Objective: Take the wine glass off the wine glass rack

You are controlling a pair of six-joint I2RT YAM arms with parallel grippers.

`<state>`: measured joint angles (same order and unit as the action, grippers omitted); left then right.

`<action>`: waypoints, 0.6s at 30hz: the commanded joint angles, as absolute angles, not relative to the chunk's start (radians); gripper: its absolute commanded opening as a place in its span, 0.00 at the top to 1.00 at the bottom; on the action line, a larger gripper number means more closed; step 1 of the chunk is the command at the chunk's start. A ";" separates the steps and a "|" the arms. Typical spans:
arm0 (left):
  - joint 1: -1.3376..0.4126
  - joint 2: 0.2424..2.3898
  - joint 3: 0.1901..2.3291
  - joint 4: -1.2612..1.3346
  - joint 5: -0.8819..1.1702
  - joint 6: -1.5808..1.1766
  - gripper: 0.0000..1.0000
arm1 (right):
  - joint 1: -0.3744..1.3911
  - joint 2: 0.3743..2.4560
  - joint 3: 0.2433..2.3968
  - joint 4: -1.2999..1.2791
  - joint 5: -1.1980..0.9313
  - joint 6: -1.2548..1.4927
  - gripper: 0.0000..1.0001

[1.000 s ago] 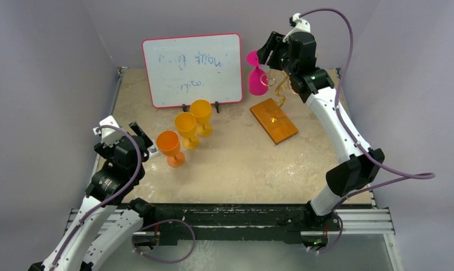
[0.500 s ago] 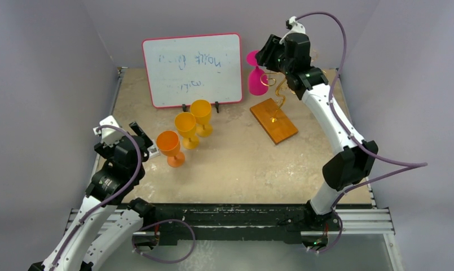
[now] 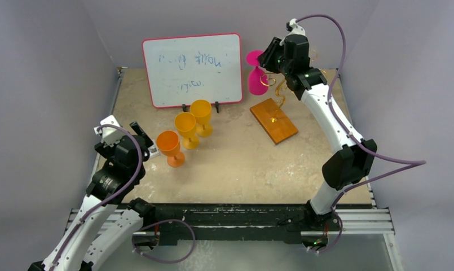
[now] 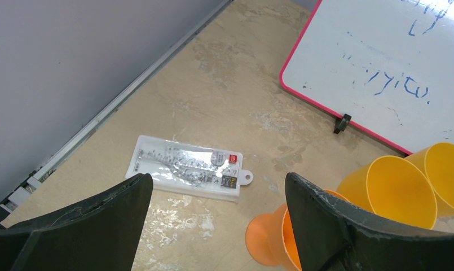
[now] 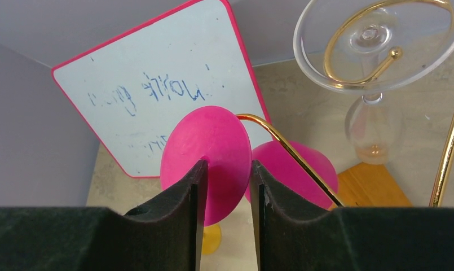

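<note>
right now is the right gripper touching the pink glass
Cannot tell: in the right wrist view the right gripper straddles the pink glass, contact unclear.

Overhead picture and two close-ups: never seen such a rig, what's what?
Two robot arms are bolted to a table. The wide picture is from a camera above; each close-up is from a wrist camera. On it: a whiteboard, three orange goblets, a white packet and a gold wine glass rack, where a pink wine glass and a clear glass hang upside down. The left hand is open, empty. The right hand is at the pink glass's foot; whether it grips is unclear.
</note>
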<state>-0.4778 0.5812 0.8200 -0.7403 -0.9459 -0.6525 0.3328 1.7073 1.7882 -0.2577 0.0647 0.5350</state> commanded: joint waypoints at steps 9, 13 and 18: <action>-0.471 0.590 0.822 -0.716 -0.946 -0.655 0.13 | 0.328 1.655 1.774 -0.212 0.111 0.551 0.77; -0.472 0.591 0.823 -0.716 -0.946 -0.655 0.13 | 0.328 1.647 1.773 -0.213 0.121 0.549 0.82; -0.471 0.589 0.822 -0.717 -0.946 -0.655 0.13 | 0.328 1.646 1.776 -0.204 0.107 0.552 0.86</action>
<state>-0.4778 0.5854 0.8200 -0.7403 -0.9432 -0.6525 0.3325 1.6894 1.7779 -0.2264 0.0944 0.5583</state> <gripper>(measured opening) 0.869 0.195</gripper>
